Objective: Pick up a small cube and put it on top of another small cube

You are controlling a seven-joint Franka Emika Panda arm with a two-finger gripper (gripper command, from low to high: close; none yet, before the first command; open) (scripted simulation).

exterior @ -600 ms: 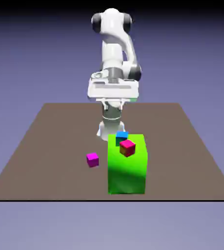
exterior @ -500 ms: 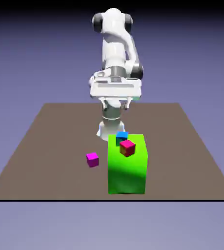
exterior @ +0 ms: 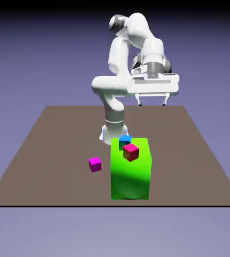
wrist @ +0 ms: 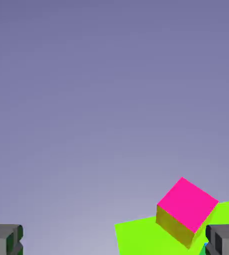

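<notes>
Three small cubes show in the exterior view. One with a blue top and teal front [exterior: 125, 141] sits at the far edge of the large green block [exterior: 131, 173]. A pink-topped cube [exterior: 131, 151] with red and yellow sides rests on the block's top. A magenta cube [exterior: 94, 163] lies on the table to the exterior view's left of the block. My gripper [exterior: 151, 104] hangs high behind the block, toward the exterior view's right, open and empty. In the hand view the pink-topped cube [wrist: 187, 204] lies on the green block [wrist: 136, 239], near the right fingertip [wrist: 225, 240].
The brown table [exterior: 51, 150] carries everything. The large green block stands tall in front of the robot's base [exterior: 111, 131]. The plain blue-violet backdrop fills most of the hand view.
The arm has swung toward the exterior view's right, carrying the hand away from above the robot's base. The jaws stay wide apart. No cube has moved.
</notes>
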